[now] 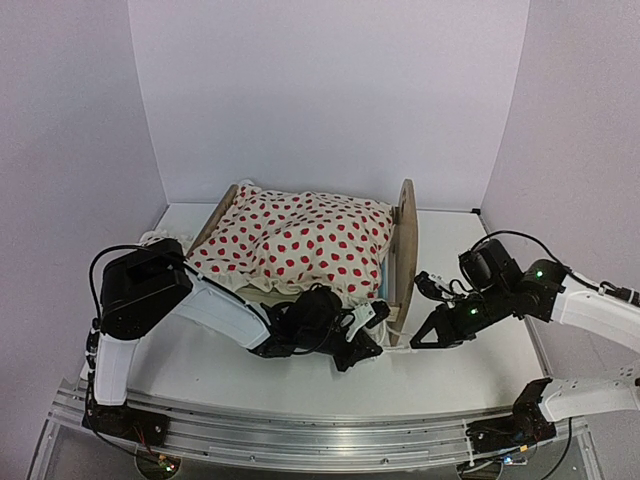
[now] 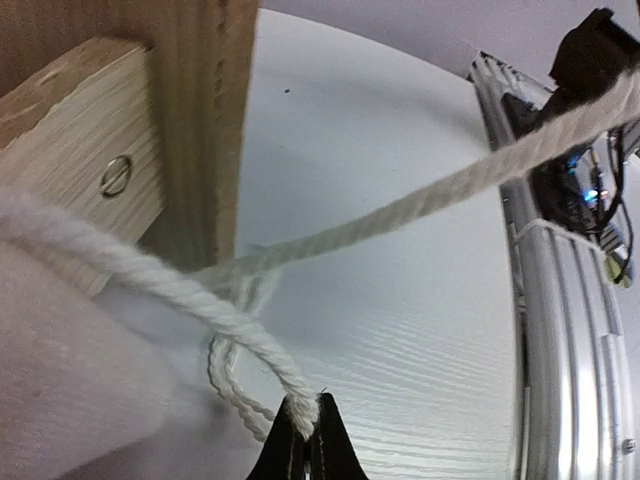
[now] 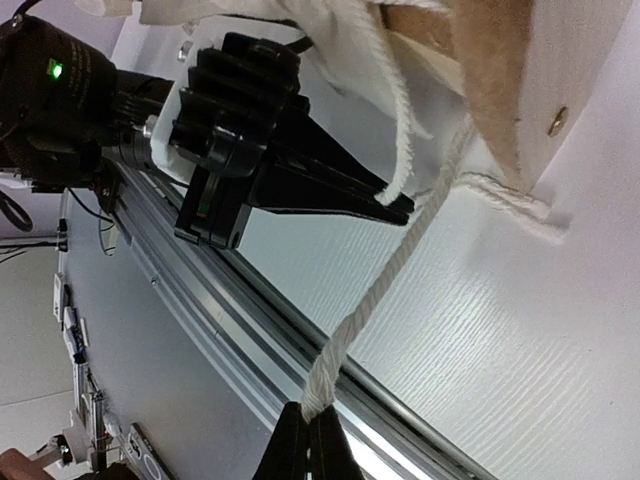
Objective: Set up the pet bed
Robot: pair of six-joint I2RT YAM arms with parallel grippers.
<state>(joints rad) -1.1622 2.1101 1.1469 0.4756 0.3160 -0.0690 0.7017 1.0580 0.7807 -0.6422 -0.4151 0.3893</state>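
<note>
Now left end effector (image 2: pixel 303 420) and right end effector (image 3: pixel 308 425) each pinch a separate strand of cord, only the right one taut, bed (image 1: pixel 405 240) just toward the far edge.

White table (image 1: pixel 300 390) carries pet bed (image 1: pixel 405 240); rope (image 3: pixel 520 210) lying alongside.

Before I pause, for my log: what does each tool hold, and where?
Both pinch the white rope: left tool at a loop beside the pet bed, right tool on the taut strand.
</note>
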